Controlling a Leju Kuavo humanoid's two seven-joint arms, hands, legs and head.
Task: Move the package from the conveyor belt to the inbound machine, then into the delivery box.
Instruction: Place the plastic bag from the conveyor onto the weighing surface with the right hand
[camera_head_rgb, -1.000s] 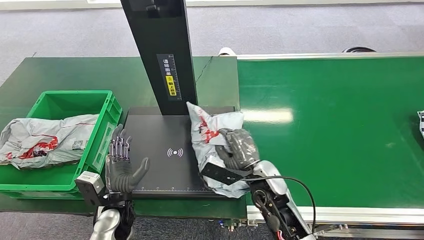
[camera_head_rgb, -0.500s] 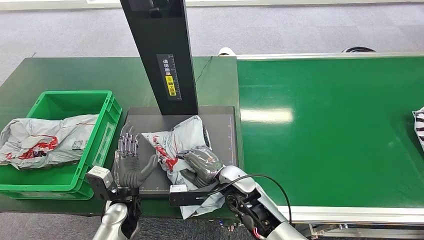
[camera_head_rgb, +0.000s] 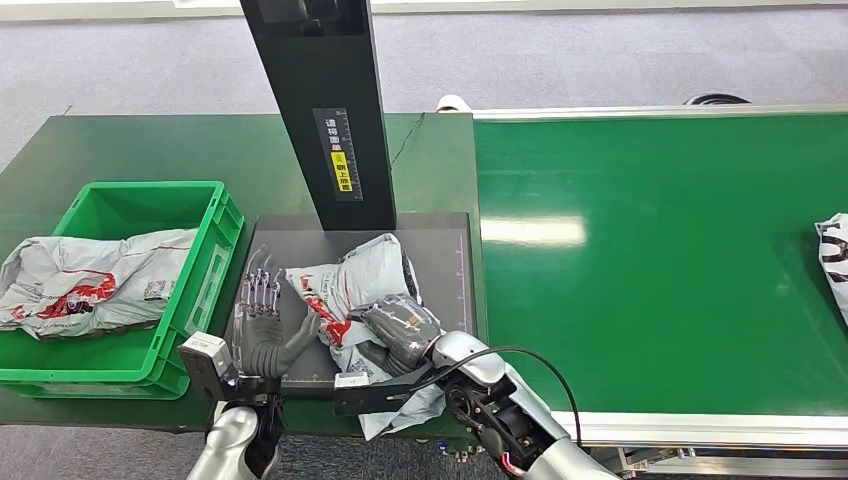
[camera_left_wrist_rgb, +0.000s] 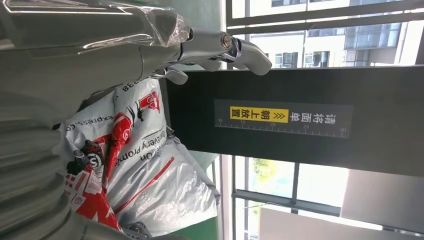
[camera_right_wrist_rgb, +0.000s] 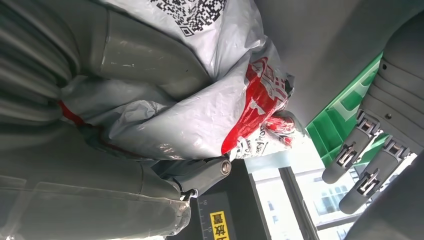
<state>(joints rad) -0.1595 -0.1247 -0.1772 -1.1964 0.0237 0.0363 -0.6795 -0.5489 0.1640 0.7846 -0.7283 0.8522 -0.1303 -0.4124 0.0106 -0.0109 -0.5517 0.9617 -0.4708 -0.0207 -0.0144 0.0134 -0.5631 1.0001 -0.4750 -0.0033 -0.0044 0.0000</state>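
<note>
Package (camera_head_rgb: 352, 290) lies on scanner plate (camera_head_rgb: 440, 250), near its front edge, gripped by right hand (camera_head_rgb: 400, 332). Left hand (camera_head_rgb: 262, 322) open, fingers spread, just beside package's left end. Green crate (camera_head_rgb: 205, 262) left of plate holds another bag (camera_head_rgb: 90, 278).

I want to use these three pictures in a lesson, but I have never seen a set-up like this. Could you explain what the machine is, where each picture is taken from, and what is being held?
This is a humanoid robot sorting parcels. The wide picture is its head camera, looking down; the other two come from cameras at its wrists, so they appear turned. Its right hand grips a crumpled grey plastic mail bag with red print over the flat black scanner plate, which stands below a tall black post with a yellow label. Its left hand is spread open beside the bag, holding nothing. To the left, a green plastic crate already holds a similar bag. On the right is the green conveyor belt, with another parcel at its far edge.
</note>
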